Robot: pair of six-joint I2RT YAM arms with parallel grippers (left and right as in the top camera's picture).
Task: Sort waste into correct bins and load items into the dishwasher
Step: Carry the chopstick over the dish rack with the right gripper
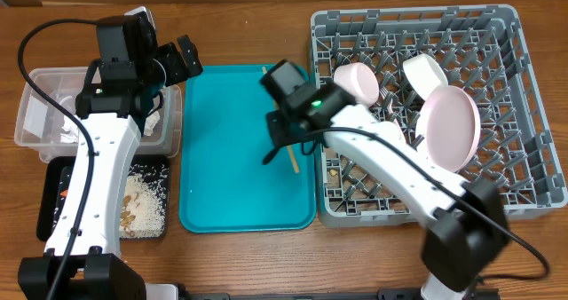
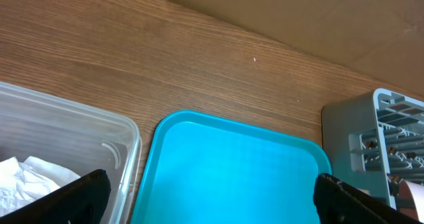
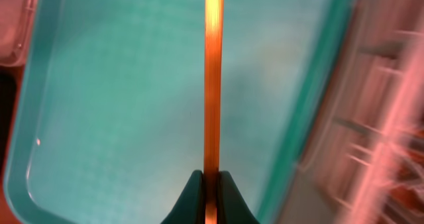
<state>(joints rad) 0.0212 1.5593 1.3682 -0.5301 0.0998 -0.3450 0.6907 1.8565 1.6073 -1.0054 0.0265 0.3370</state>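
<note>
Now the right gripper (image 3: 211, 184) has the thin wooden stick (image 3: 212, 85) pinched over the teal tray (image 1: 231, 158).

On the counter (image 1: 231, 264), the grey dish rack (image 1: 524, 78) fills the right side, with a pink plate (image 1: 451, 127) and pink and white bowls (image 1: 424, 71) standing among its pegs. The teal tray lies in the middle, the clear tub (image 1: 35, 114) of napkins is far left, and the black tray (image 1: 53, 185) of scraps is near left. The right gripper is clenched on the stick; the stick is lifted. The left gripper (image 1: 177, 60) hangs released by the tub's far right corner, holding nothing. The stick may swivel in so narrow a pinch. Its long free end could catch the rack wall, or it could drop through the grid.
</note>
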